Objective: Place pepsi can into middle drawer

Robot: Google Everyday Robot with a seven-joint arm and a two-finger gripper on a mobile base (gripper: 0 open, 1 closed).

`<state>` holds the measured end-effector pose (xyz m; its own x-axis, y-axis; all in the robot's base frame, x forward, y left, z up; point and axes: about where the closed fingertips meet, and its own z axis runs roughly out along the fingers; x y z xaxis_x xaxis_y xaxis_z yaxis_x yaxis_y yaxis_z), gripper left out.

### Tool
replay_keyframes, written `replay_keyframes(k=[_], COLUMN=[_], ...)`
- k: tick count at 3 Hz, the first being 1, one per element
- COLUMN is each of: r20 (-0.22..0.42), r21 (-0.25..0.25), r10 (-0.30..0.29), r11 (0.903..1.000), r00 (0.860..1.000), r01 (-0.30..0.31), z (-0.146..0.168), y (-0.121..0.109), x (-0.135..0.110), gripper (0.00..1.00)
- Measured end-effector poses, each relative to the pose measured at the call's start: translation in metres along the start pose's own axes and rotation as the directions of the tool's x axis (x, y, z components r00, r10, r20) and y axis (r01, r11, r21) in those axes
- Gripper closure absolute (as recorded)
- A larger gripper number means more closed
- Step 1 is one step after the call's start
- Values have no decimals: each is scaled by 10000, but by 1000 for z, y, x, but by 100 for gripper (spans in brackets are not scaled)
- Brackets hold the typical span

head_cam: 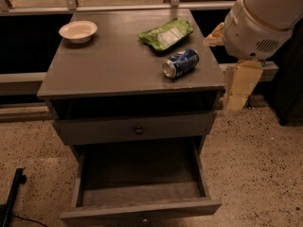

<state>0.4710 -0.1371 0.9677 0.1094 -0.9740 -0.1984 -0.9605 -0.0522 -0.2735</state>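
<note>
A speckled stone floor [255, 164] runs under a grey cabinet [113, 65] set against a dark wall with a pale rail behind it. On the cabinet top a white bowl [78, 31] sits at the far left corner and a green snack bag [165, 33] lies toward the far right. The pepsi can [180, 63] rests on its side just in front of the bag, near the right edge, its silver end turned toward the front left. Below the top is a slightly open drawer front with a dark knob [138, 130]. Under that the middle drawer [142, 190] is pulled well out, its plain grey inside bare and nothing in it. The robot's white arm [265, 18] comes in from the upper right. Its gripper [240, 86] hangs off the cabinet's right side, higher than the tabletop and near the can but apart from it. The claw is open, and it plainly does not have the can. By my reading the task is at its first step, the approach to the pick, with nothing yet lifted or placed. The next move would call for bringing the gripper in over the top and lining it across the can's round body. A lying can may roll when nudged, and the bag sits close behind, so the reach wants care before any carry down to the open drawer.
</note>
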Motion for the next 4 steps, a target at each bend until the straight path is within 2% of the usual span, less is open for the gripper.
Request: replay_keyframes(k=[1, 2, 3, 4], r20=[-271, -790, -957, -911], r21=[-7, -521, -998, -1415], r10=[-557, -2359, -3238, -3368], r11=[9984, 9712, 9440, 9359], r00=[9981, 9686, 9413, 9372], r01=[557, 2323, 3145, 3226], z=[6, 41, 66, 87], y=[-10, -46, -71, -94], x=[-4, -5, 1, 7], gripper=[0, 0, 0, 0])
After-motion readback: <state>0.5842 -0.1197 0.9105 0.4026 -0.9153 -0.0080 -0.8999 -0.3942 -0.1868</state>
